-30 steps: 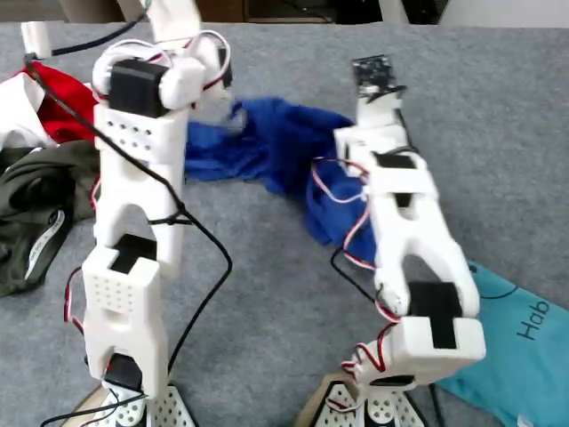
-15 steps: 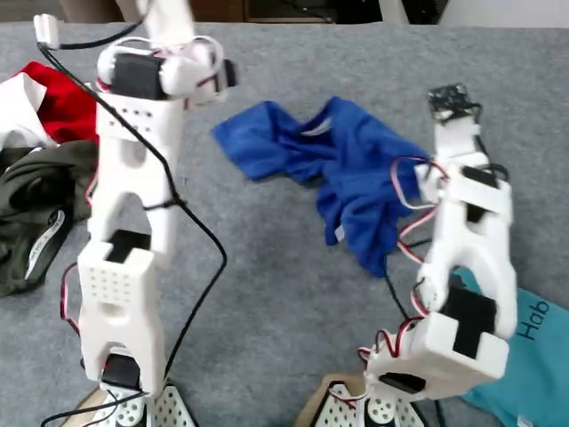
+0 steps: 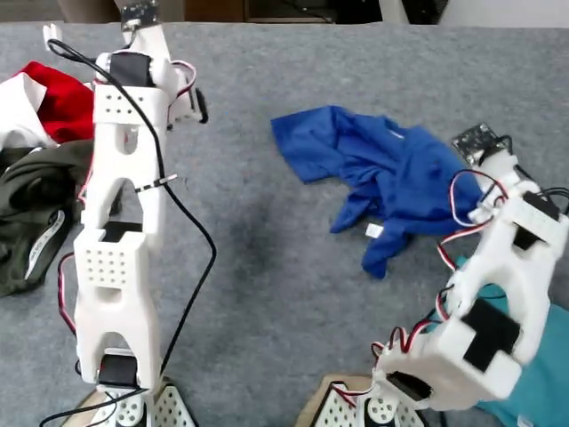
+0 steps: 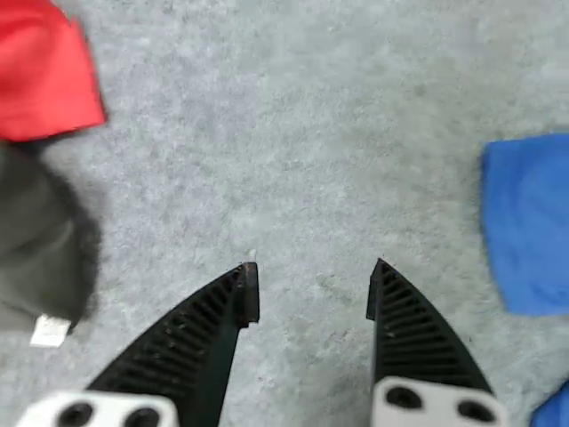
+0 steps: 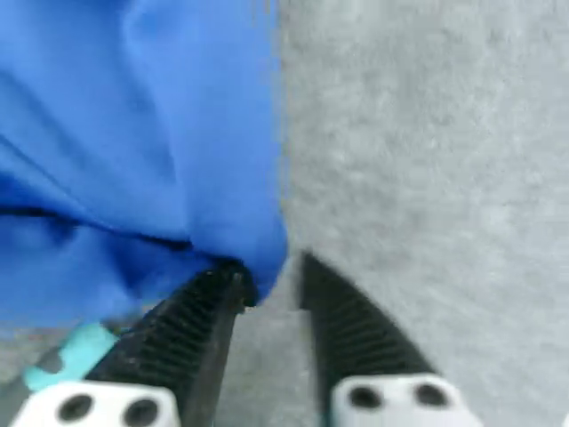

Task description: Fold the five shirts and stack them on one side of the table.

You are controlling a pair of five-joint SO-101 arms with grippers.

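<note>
Both arms are white printed shells with black servo blocks. The left arm [image 3: 120, 267], at 9 o'clock, has dot-perforated panels and a long black cable [image 3: 191, 231]. The right arm [image 3: 516, 249], at 4 o'clock, carries red-and-white wires [image 3: 462, 209]. The left gripper [image 4: 311, 294] and right gripper [image 5: 271, 285] have black ribbed fingers [image 4: 204, 329] on white, screw-holed bases.

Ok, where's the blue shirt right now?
In the high view the blue shirt lies crumpled right of the table's centre, its right edge by the right gripper; the teal shirt lies at the picture's lower right.
</note>
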